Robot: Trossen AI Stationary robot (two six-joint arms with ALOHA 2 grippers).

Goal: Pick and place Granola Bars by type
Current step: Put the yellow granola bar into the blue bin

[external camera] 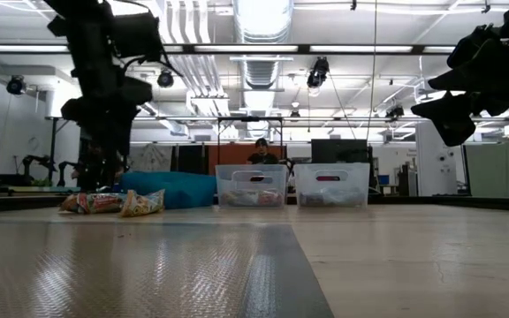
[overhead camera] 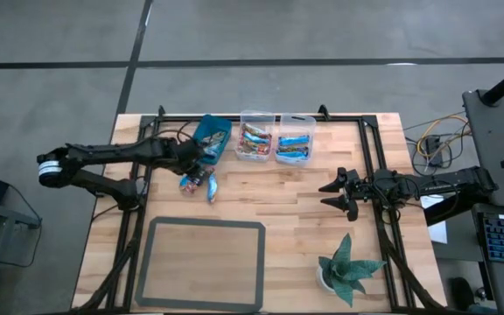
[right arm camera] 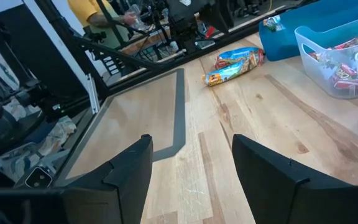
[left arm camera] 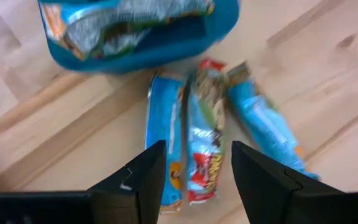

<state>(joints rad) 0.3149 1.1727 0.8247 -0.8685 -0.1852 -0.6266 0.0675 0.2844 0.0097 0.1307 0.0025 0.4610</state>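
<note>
Low view, nearest to farthest: a grey mat (external camera: pixel 263 265) lies flat on the wooden surface (external camera: pixel 431 256). Behind it, at the left, a few loose granola bars (external camera: pixel 113 203) lie on the wood beside a tipped teal bin (external camera: pixel 170 188). Two clear bins (external camera: pixel 251 185) stand side by side beyond, and a person (external camera: pixel 260 152) sits in the room behind them.

From above, the left gripper (overhead camera: pixel 201 166) hangs over those loose bars (overhead camera: pixel 199 183), just off the mouth of the teal bin (overhead camera: pixel 211 138). Its wrist camera shows the fingers (left arm camera: pixel 138 177) spread moderately wide and holding nothing. Between and past them three bars lie roughly side by side: a blue one (left arm camera: pixel 165 140), a reddish multicoloured one (left arm camera: pixel 205 149) and another blue one (left arm camera: pixel 263 124). More bars fill the teal bin (left arm camera: pixel 166 43) past them.

The right gripper (overhead camera: pixel 337 193) waits above bare wood at the right side of the surface, well apart from the bars, its fingers (right arm camera: pixel 126 165) open wide and empty. A potted plant (overhead camera: pixel 348 267) stands near it at the front. At the far edge, one clear bin (overhead camera: pixel 255 140) holds reddish-brown bars and its neighbour (overhead camera: pixel 295 144) holds blue ones.
</note>
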